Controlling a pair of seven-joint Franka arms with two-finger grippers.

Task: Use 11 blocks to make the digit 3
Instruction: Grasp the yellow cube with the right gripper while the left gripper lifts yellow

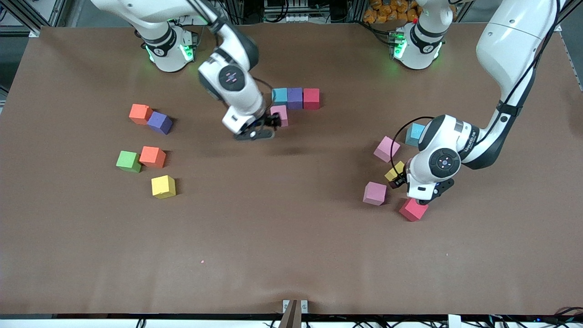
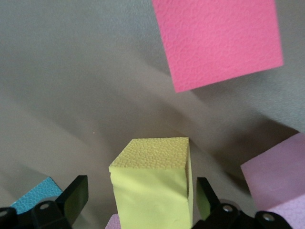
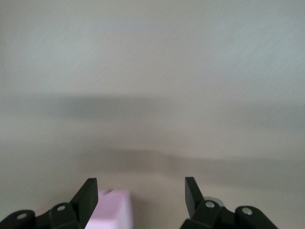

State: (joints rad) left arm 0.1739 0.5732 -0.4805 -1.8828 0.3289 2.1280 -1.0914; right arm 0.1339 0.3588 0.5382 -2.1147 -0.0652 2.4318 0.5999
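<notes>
Pink cube, front view: at right gripper, touching blue end of blue-purple-red bar.
Left gripper low over yellow cube.

Left wrist: jaws wide, unclenched, yellow cube centred btwn fingers, not gripped. Descend straight, close square.

Right wrist: jaws parted, pink cube by one finger, looks let go. Lift straight up, no nudge.

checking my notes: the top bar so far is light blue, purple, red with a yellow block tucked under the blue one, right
Not quite. The block under the light blue block is pink, not yellow, as the front view shows. The rest holds: light blue, purple and red sit touching in a row.
</notes>
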